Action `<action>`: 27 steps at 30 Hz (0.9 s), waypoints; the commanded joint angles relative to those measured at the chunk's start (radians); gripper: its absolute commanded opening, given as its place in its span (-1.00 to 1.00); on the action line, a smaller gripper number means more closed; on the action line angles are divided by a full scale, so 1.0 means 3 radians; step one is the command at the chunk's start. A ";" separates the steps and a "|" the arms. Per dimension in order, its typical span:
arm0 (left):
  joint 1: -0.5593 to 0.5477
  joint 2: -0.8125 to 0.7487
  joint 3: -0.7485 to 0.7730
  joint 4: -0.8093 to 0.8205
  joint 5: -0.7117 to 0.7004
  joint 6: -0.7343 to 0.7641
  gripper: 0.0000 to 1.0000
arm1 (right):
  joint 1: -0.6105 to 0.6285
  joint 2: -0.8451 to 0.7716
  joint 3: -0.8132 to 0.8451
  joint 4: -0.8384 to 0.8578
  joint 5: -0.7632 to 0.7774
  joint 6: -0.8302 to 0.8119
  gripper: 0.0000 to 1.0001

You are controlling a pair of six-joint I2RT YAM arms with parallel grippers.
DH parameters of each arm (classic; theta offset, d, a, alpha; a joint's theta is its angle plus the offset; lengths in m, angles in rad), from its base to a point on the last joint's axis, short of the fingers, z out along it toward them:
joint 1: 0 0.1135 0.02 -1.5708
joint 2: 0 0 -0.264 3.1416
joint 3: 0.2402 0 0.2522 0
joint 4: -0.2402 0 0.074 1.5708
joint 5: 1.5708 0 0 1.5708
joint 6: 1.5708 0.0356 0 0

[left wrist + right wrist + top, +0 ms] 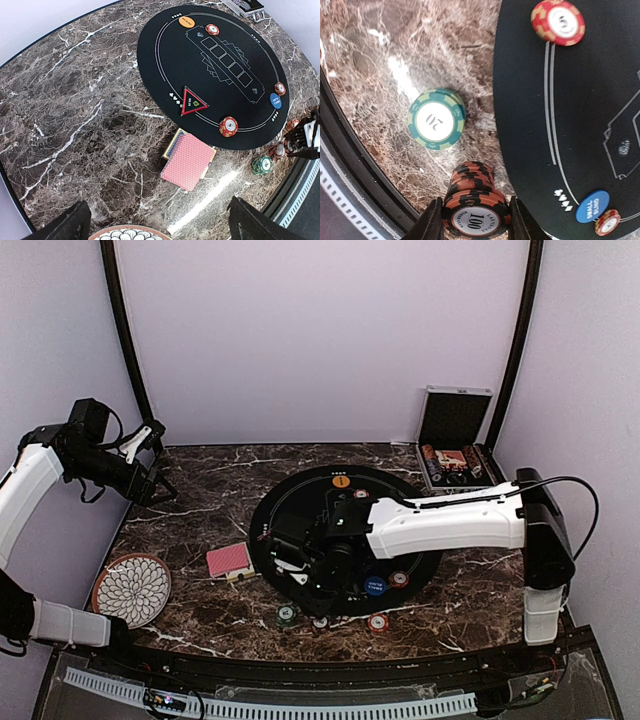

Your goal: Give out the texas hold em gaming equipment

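My right gripper (475, 222) is shut on a stack of orange-and-black "100" chips (472, 192) that stands on the marble just off the black round mat (580, 100). A green "20" chip stack (436, 119) sits a little beyond it. On the mat lie a red chip stack (558, 21), a blue button disc (592, 206) and an orange button disc (185, 21). The red-backed card deck (189, 160) rests beside the mat's left edge. High over the table's far left, my left gripper (160, 231) hangs open and holds nothing.
A white flower-patterned plate (132, 588) lies at the near left. The open silver-edged chip case (455, 455) stands at the back right. A red-edged triangle marker (192, 101) lies on the mat. A black rail (300, 670) runs along the table's near edge.
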 commanded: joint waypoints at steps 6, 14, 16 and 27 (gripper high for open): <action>0.0009 -0.0091 0.0037 -0.0068 0.0020 0.0044 0.98 | -0.0668 -0.0273 0.0323 -0.0188 0.0363 0.0015 -0.67; 0.0012 -0.0105 0.0043 -0.0089 -0.0002 0.0057 0.98 | -0.1188 -0.0151 0.0590 -0.0180 0.0457 -0.0086 -0.70; 0.0012 -0.0110 0.0010 -0.0068 -0.0005 0.0057 0.98 | -0.1316 -0.0069 0.0701 -0.0221 0.0487 -0.0094 -0.70; 0.0015 -0.0104 -0.0020 -0.0050 0.0029 0.0054 0.98 | -0.2085 0.0375 0.0814 0.0150 0.0455 -0.0058 -0.72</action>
